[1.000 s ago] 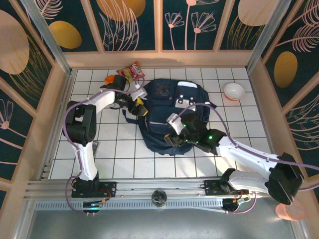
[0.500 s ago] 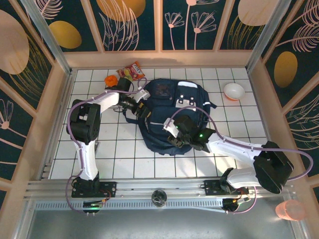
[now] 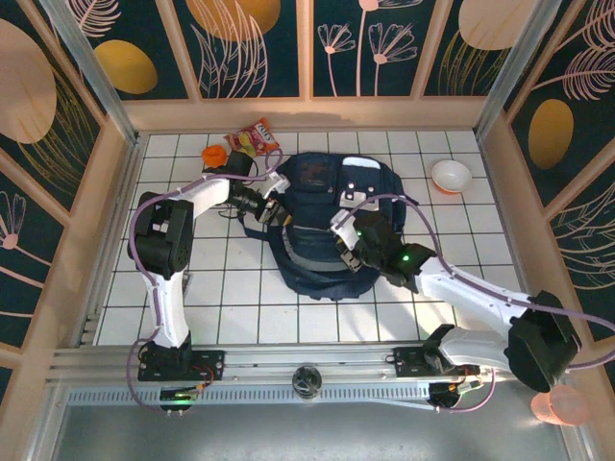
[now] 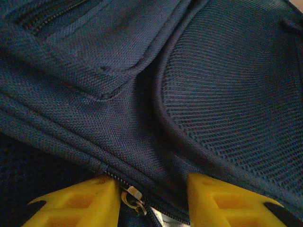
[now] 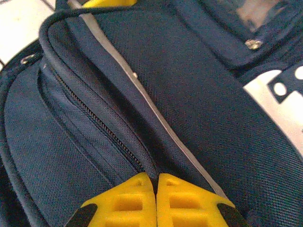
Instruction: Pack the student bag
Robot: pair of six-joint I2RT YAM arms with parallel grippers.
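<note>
Student bag (image 3: 312, 182) lies flat mid-bench (image 3: 221, 288), between the two grippers. Left gripper (image 3: 270, 210) is at the bag's left edge. In the left wrist view its yellow fingers (image 4: 80, 203) stand partly apart, straddling a zipper pull (image 4: 132, 198) and the seam, no clear pinch. Right gripper (image 3: 345, 242) sits on the bag's lower right part. The right wrist view shows its fingers (image 5: 189, 203) pressed together, tips at a zipper seam; cannot tell if fabric is caught. White bowl (image 3: 451, 175) is well beyond the right gripper, and a snack packet (image 3: 253, 137) is just beyond the left gripper.
</note>
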